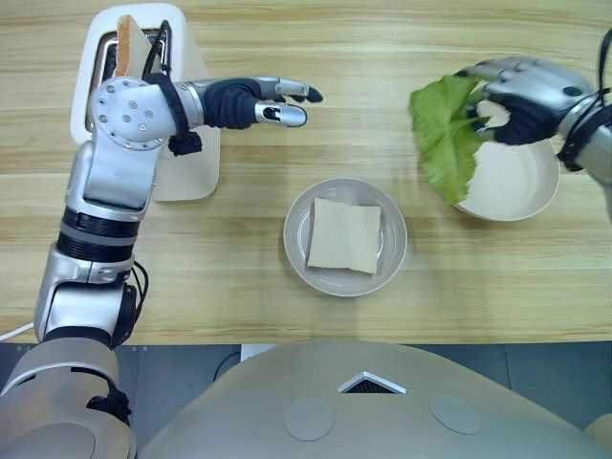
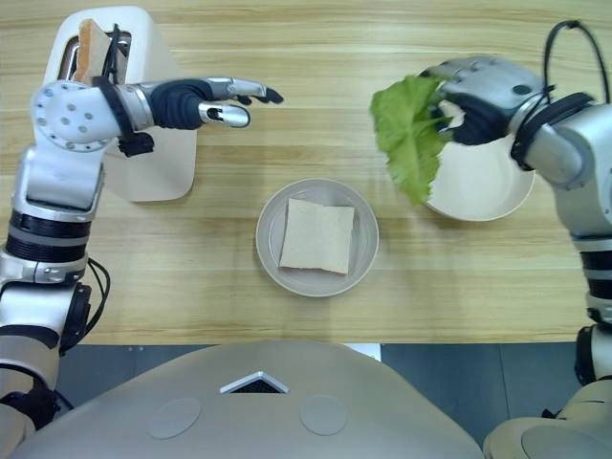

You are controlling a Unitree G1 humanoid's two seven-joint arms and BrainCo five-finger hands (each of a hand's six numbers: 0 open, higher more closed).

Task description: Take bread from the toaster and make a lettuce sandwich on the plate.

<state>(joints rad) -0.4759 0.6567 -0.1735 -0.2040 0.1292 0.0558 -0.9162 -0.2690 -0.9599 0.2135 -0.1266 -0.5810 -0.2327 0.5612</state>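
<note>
A white toaster [image 1: 182, 163] stands at the far left with a slice of bread [image 1: 130, 43] sticking up from its slot. My left hand [image 1: 256, 102] hovers to the toaster's right, fingers stretched out and holding nothing. In the middle, a round plate [image 1: 299, 256] carries one bread slice [image 1: 344, 235] lying flat. My right hand [image 1: 521, 96] is shut on a green lettuce leaf [image 1: 447, 134], which hangs over the left rim of a cream bowl [image 1: 521, 186] at the right.
The wooden table [image 1: 239, 287] has bare room between toaster and plate and along the front edge. The bowl sits close to the plate's right side.
</note>
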